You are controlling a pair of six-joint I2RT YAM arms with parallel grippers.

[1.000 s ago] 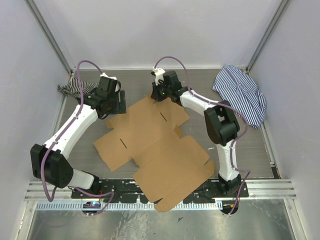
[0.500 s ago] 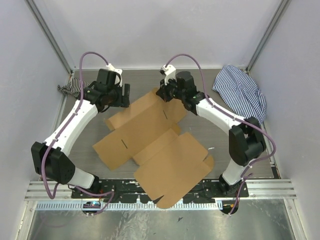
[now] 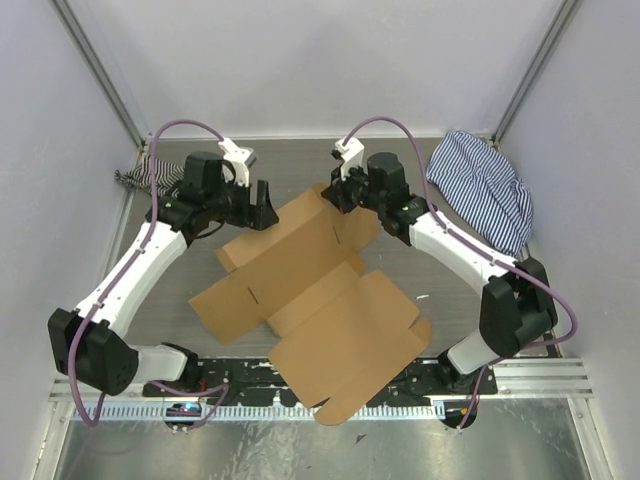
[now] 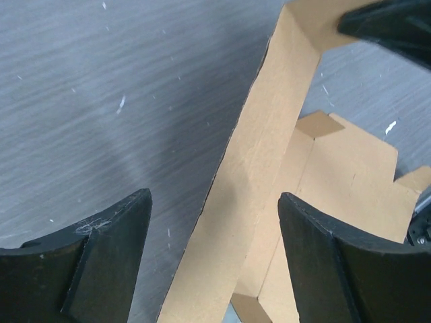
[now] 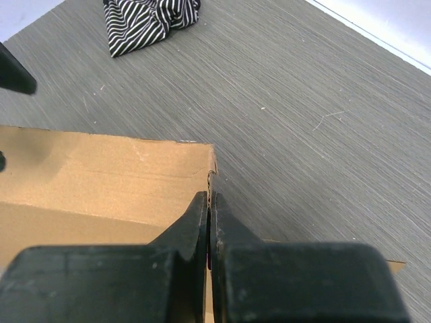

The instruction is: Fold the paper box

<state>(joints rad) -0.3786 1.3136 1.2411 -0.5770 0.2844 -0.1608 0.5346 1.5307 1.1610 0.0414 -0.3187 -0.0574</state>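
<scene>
The paper box point(image 3: 330, 310) is a flat brown cardboard sheet with flaps and slits, spread over the middle of the table, its near end over the arm bases. My right gripper point(image 3: 329, 196) is shut on the corner of the far flap point(image 5: 101, 182) and holds that flap tilted up off the table. The closed jaws point(image 5: 211, 196) pinch the cardboard edge. My left gripper point(image 3: 264, 210) stands open just left of the raised flap. In the left wrist view the flap's strip point(image 4: 262, 168) runs between the two wide-apart fingers point(image 4: 214, 197), and I see no contact with either.
A blue-striped cloth point(image 3: 482, 190) lies at the back right. A black-and-white striped cloth point(image 3: 140, 172) is bunched in the back left corner point(image 5: 149, 20). White walls close in the grey table point(image 3: 290, 160) on three sides.
My right gripper has moved right and up with the flap corner, raising the flap. My left gripper has swung right, towards the flap, still open. The sheet has shifted slightly.
</scene>
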